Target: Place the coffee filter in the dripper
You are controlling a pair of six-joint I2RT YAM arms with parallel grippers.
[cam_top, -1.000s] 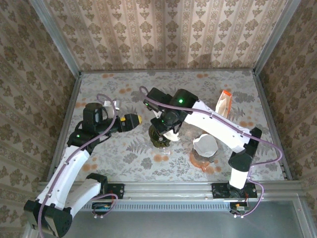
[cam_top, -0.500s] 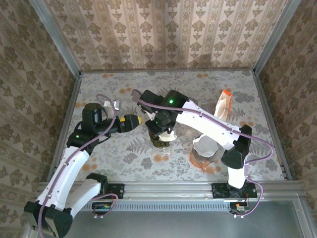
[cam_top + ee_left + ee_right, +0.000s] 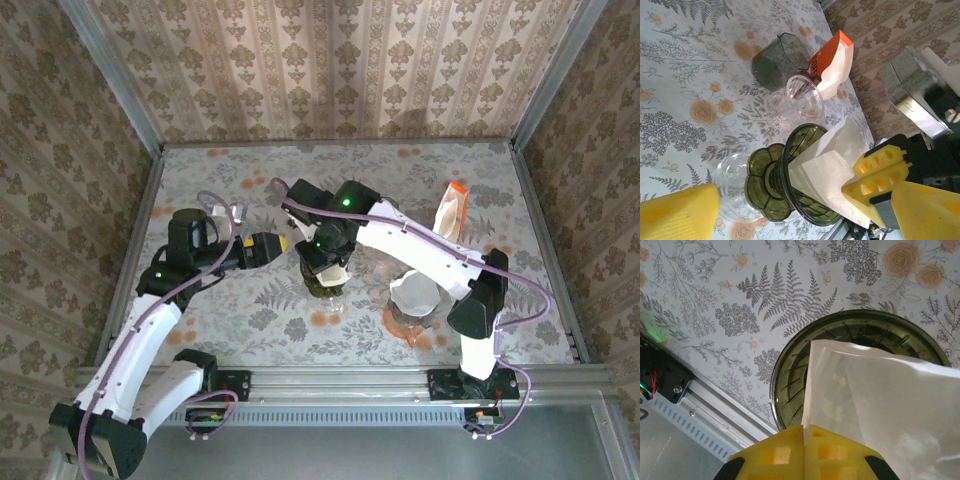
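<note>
R pincer (image 3: 805, 437): clenched on the coffee filter (image 3: 880, 390), yellow pads (image 3: 840, 454) pinching one edge of the folded white paper. In the R wrist view the paper fans out from the pads across the right part of the dripper (image 3: 790, 385) mouth. The left part of the bowl is uncovered, w/ ribs visible inside the dark green glass. From the L wrist view the filter's lower corner sits down inside the rim, and the rest sticks up & out at a tilt toward the pincer, so it's not seated flat vs. the wall. The dripper itself stands upright on the table (image 3: 250, 310), approx. mid-table, w/ a bit of clear glass just beside its foot; can't tell if that's part of it.

L pincer (image 3: 281, 243): released, fingers (image 3: 680, 212) spread wide, nothing betw. them. It hangs just left of the dripper, pointing at it, near but not touching.

Further out: a pale glass vessel (image 3: 412, 298) sits right of the dripper, nearer the front edge and apart from it. Beyond that, toward the back right, an orange-topped white pack (image 3: 452, 208) stands leaning. The table has a floral print, and patterned walls (image 3: 330, 70) close it in on three sides.
</note>
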